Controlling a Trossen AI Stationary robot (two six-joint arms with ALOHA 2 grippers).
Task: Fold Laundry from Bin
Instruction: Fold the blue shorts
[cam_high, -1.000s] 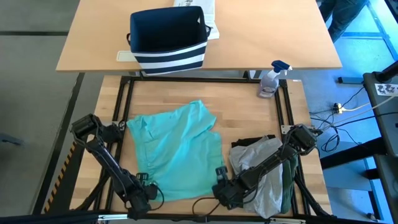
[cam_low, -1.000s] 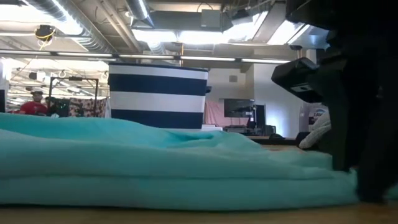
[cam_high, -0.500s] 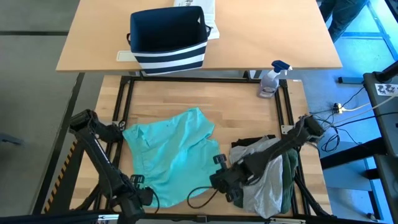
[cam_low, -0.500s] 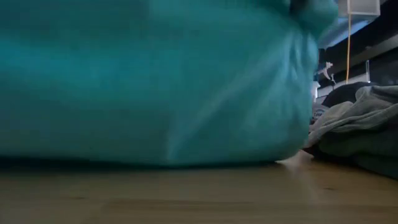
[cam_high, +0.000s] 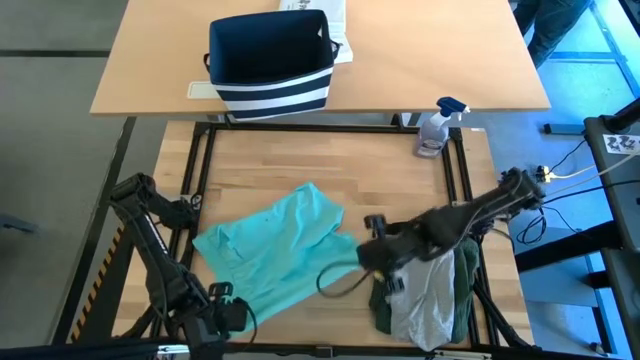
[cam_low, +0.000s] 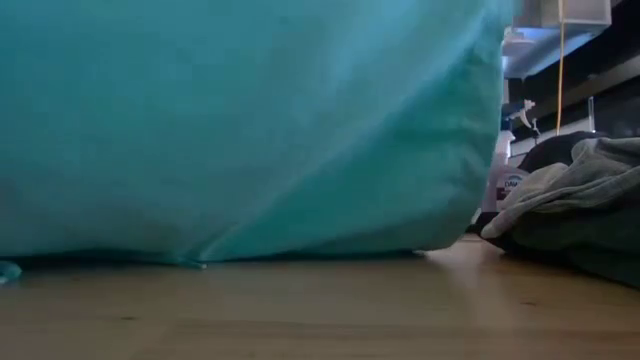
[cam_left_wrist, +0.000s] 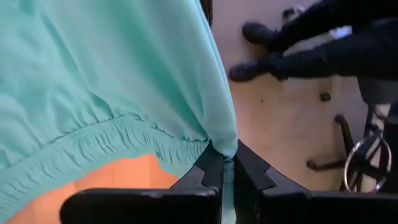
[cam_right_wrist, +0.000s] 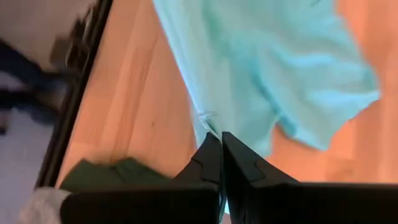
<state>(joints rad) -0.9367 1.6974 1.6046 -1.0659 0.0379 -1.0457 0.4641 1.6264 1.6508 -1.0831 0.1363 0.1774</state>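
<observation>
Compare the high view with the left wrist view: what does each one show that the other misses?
Only the high view shows the bin, the spray bottle, the pile of grey and dark garments and the right gripper shut on the teal garment. Only the left wrist view shows the left gripper pinching the garment's hem, and a person's dark shoes on the floor. Both show the teal garment.

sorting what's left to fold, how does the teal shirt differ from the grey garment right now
The teal shirt hangs between the two grippers over the middle of the table; the grey garment lies crumpled in a heap near the table's right edge. The left gripper and right gripper each pinch the teal shirt's edge; nothing grips the grey garment. Both are out of the bin.
</observation>
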